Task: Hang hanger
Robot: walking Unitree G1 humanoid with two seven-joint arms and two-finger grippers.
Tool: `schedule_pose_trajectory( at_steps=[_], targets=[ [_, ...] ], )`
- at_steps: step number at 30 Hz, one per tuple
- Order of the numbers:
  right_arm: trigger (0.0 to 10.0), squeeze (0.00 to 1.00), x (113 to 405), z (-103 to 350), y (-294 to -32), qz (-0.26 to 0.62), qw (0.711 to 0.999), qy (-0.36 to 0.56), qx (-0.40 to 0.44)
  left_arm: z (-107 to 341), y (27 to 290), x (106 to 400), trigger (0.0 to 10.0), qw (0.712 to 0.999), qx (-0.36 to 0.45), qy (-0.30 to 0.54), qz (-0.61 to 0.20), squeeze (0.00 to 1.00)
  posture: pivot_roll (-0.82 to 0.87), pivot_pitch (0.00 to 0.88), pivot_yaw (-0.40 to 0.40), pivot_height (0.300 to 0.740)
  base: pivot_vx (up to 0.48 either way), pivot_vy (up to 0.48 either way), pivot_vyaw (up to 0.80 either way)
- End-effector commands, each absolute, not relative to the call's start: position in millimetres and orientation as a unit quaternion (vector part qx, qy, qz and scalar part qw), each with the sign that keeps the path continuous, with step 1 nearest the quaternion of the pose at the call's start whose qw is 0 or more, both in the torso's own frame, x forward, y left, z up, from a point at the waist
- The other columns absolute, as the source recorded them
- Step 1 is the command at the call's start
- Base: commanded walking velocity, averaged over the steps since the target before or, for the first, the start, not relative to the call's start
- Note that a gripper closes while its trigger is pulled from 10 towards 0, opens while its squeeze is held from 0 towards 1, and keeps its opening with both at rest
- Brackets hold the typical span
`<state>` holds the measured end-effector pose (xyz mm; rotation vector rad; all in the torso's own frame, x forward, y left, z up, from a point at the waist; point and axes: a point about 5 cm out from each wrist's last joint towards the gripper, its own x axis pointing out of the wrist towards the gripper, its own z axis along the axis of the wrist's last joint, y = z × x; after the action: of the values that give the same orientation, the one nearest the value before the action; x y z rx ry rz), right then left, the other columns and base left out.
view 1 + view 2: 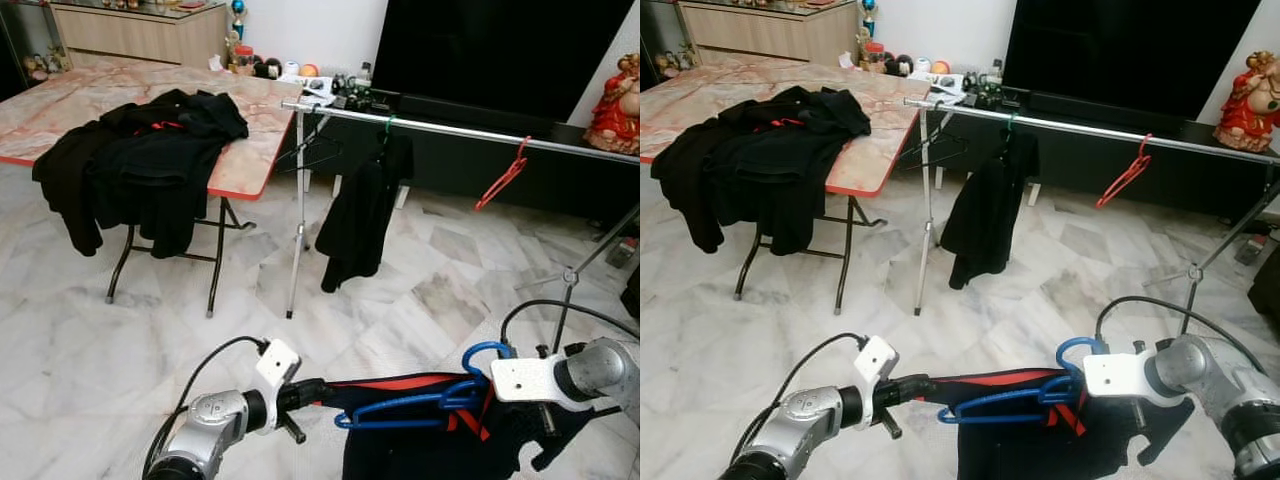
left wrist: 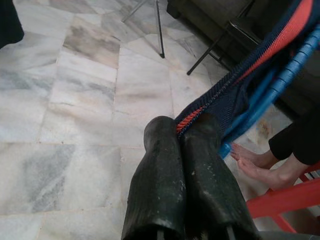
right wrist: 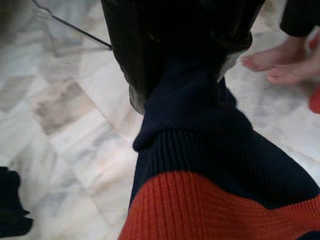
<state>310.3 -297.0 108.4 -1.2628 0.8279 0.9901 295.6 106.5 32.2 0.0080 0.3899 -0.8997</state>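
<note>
A blue hanger (image 1: 400, 408) sits only partly inside a navy sweater with red trim (image 1: 420, 450), held low in front of me between both arms. My left gripper (image 1: 318, 392) is shut on the sweater's red-edged hem (image 2: 190, 119), with the blue hanger (image 2: 280, 75) just beside its fingertips. My right gripper (image 3: 185, 65) is shut on a fold of the navy sweater (image 3: 200, 150), close under the hanger's hook (image 1: 485, 352). The silver clothes rail (image 1: 450, 128) stands a few steps ahead, above and beyond both grippers.
On the rail hang a red hanger (image 1: 505, 175), a black garment (image 1: 360, 215) and empty dark hangers (image 1: 310, 150). A folding table (image 1: 245, 165) on the left carries a heap of black clothes (image 1: 150, 150). A person's bare feet (image 2: 260, 160) and a red stool (image 2: 280, 197) are close by.
</note>
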Motion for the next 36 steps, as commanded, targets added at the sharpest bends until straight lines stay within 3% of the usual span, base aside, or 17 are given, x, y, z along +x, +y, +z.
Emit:
schedule_pose_trajectory(
  at_steps=[1,3,4,5,8,14,18,23,24,26,29,32,33,36],
  targets=[
    [0.0,0.0,294.9,134.6,-355.8,0.343,0.612,0.433,-0.566,17.2,146.4,291.1,0.0,0.902,0.035,0.236,-0.36,0.0,-0.01,0.0,-0.103,0.74,0.0,0.0,0.0],
    [0.0,0.0,299.3,137.0,-347.9,0.355,0.64,0.406,-0.547,15.8,147.8,290.5,0.0,0.903,0.04,0.239,-0.354,0.0,-0.01,0.0,-0.102,0.74,0.0,0.0,0.0],
    [0.0,0.0,303.2,139.3,-338.1,0.375,0.669,0.382,-0.516,15.2,149.8,291.2,0.0,0.904,0.053,0.242,-0.348,0.0,-0.02,0.0,-0.101,0.74,0.0,0.0,0.0],
    [0.0,0.0,303.2,139.3,-338.1,0.375,0.669,0.382,-0.516,15.2,149.8,291.2,0.0,0.904,0.053,0.242,-0.348,0.0,-0.02,0.0,-0.101,0.74,0.0,0.0,0.0],
    [0.0,0.0,303.1,141.5,-340.8,0.373,0.643,0.392,-0.541,12.5,154.1,291.9,0.0,0.906,0.085,0.249,-0.331,0.0,-0.02,0.0,-0.101,0.74,0.0,0.0,0.0],
    [0.0,0.0,305.2,145.7,-335.3,0.391,0.647,0.383,-0.531,4.3,170.2,291.1,0.0,0.907,0.153,0.28,-0.277,0.0,-0.02,0.0,-0.102,0.74,0.0,0.0,0.0],
    [0.0,0.0,304.5,148.5,-343.3,0.374,0.613,0.403,-0.567,2.0,187.3,292.6,0.0,0.909,0.203,0.296,-0.213,0.0,-0.02,0.0,-0.103,0.74,0.0,0.0,0.0],
    [0.0,0.0,305.3,149.9,-345.4,0.363,0.608,0.401,-0.582,-0.8,193.5,290.6,0.0,0.902,0.229,0.307,-0.199,0.0,-0.02,0.0,-0.104,0.74,0.0,0.0,0.0],
    [0.0,0.0,306.1,151.7,-352.0,0.336,0.585,0.409,-0.614,-1.8,194.0,289.8,0.0,0.902,0.228,0.309,-0.197,0.0,-0.02,0.0,-0.104,0.74,0.0,0.0,0.0],
    [0.0,0.0,306.0,152.9,-356.5,0.32,0.569,0.414,-0.634,-2.5,194.0,289.3,0.0,0.902,0.23,0.309,-0.197,0.0,-0.02,0.0,-0.104,0.74,0.0,0.0,0.0],
    [0.0,0.0,318.4,154.3,-350.0,0.26,0.621,0.355,-0.648,-4.6,192.5,287.6,0.0,0.9,0.23,0.311,-0.2,0.0,-0.02,0.0,-0.11,0.74,0.0,0.0,0.0],
    [0.0,0.0,316.7,147.5,-350.6,0.252,0.618,0.361,-0.651,-5.1,191.9,287.4,0.0,0.9,0.231,0.311,-0.198,0.0,-0.02,0.0,-0.109,0.74,0.0,0.0,0.0],
    [0.0,0.0,312.9,137.6,-351.0,0.253,0.604,0.376,-0.655,-5.7,191.2,286.9,0.0,0.9,0.23,0.312,-0.2,0.0,-0.02,0.0,-0.107,0.74,0.0,0.0,0.0],
    [0.0,0.0,313.3,128.7,-348.2,0.235,0.612,0.376,-0.655,-6.1,190.3,286.4,0.0,0.899,0.23,0.312,-0.205,0.0,-0.02,0.0,-0.104,0.74,0.0,0.0,0.0]
  ],
)
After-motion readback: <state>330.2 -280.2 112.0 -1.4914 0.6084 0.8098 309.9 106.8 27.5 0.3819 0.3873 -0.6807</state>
